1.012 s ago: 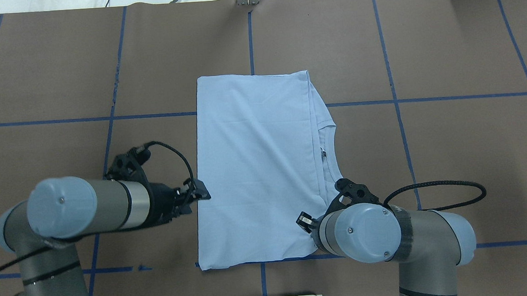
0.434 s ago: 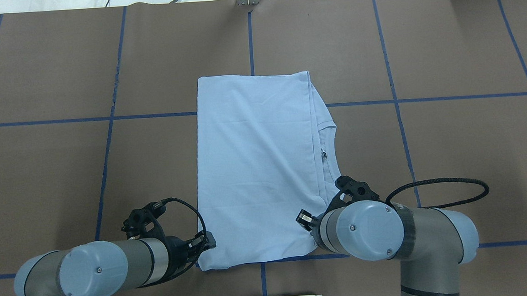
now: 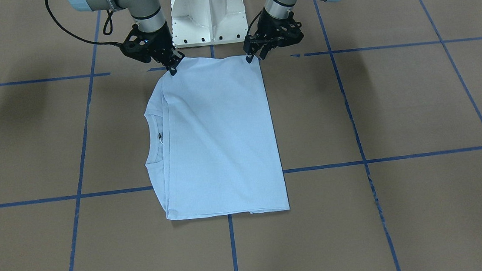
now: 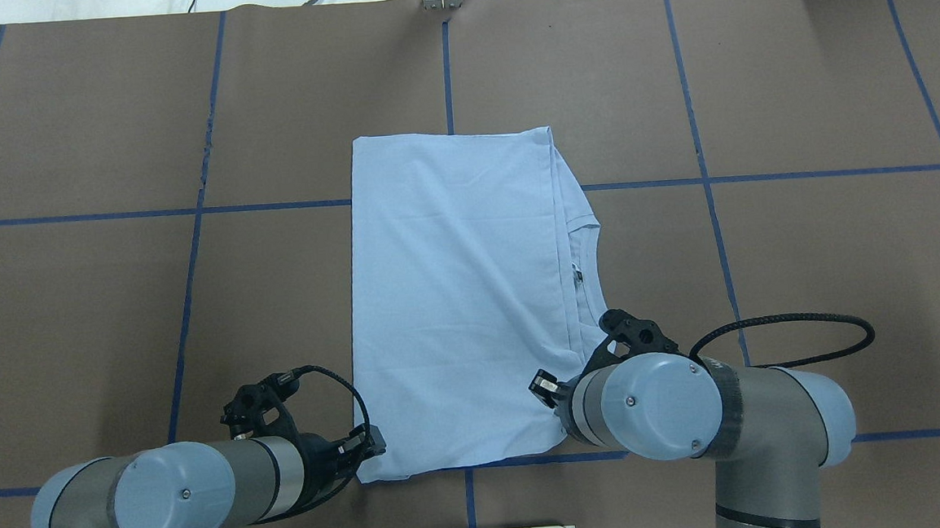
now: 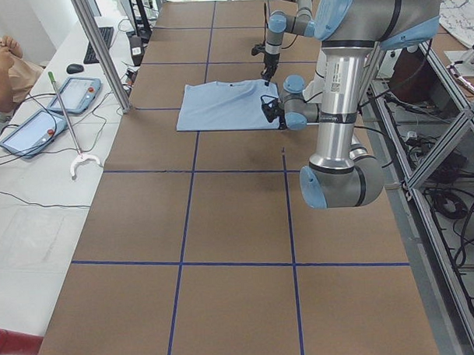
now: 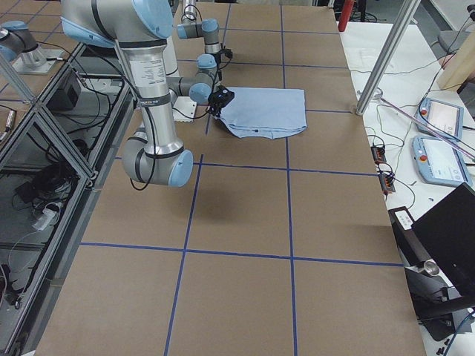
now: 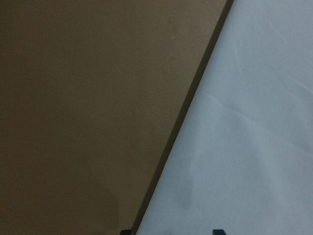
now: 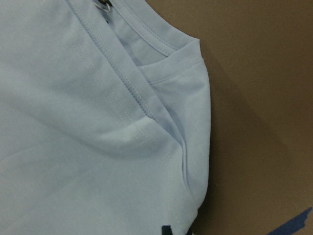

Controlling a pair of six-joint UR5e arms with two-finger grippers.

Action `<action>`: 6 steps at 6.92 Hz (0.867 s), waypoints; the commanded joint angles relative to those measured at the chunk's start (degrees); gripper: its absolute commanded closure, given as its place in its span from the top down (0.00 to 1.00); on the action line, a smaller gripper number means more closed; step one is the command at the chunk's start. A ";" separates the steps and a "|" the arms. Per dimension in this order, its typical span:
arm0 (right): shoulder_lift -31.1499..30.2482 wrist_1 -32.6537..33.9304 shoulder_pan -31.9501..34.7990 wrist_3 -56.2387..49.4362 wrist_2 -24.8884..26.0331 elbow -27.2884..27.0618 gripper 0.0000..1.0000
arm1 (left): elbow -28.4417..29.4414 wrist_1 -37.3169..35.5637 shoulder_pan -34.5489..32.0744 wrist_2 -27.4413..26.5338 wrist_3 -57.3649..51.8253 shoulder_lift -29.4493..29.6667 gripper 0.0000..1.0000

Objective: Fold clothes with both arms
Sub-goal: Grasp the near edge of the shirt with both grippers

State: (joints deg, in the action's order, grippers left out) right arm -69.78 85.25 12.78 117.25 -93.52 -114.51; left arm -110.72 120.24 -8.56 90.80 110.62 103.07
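Brown table (image 3: 395, 104), T-shirt (image 3: 219, 137), white pedestal (image 3: 208, 11) nearby

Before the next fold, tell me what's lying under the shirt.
The brown table cover and blue tape lines run under the edges of the shirt. Anything else beneath is hidden by the cloth.

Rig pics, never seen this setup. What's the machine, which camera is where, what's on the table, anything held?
The machine is a left arm and a right arm on a white pedestal, each ending in a two-finger gripper. Views: one above and behind the robot, one facing it, one from each table end, one on each wrist. On the brown table lies one pale blue T-shirt, partly folded. The left gripper is open at one robot-side corner; the right gripper sits at the other, pinching the shirt. Only the shirt is held.
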 commanded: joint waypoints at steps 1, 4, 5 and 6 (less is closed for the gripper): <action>0.00 -0.08 0.05 0.00 0.00 -0.01 0.00 | 0.59 0.00 0.91 -0.01 0.03 0.12 0.61; 0.00 -0.09 0.05 -0.09 -0.09 0.07 0.00 | 1.55 0.00 1.26 -0.01 0.99 0.38 0.06; 0.00 0.00 0.14 -0.09 -0.09 0.08 0.00 | 2.17 0.00 1.70 -0.01 1.17 0.55 0.00; 0.00 -0.08 0.14 -0.09 -0.09 0.08 0.00 | 2.00 0.00 1.70 0.17 1.17 0.90 0.00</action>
State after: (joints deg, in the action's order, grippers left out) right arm -69.79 85.20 12.89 117.17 -93.60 -114.44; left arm -109.10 120.26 -7.14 90.81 111.64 103.62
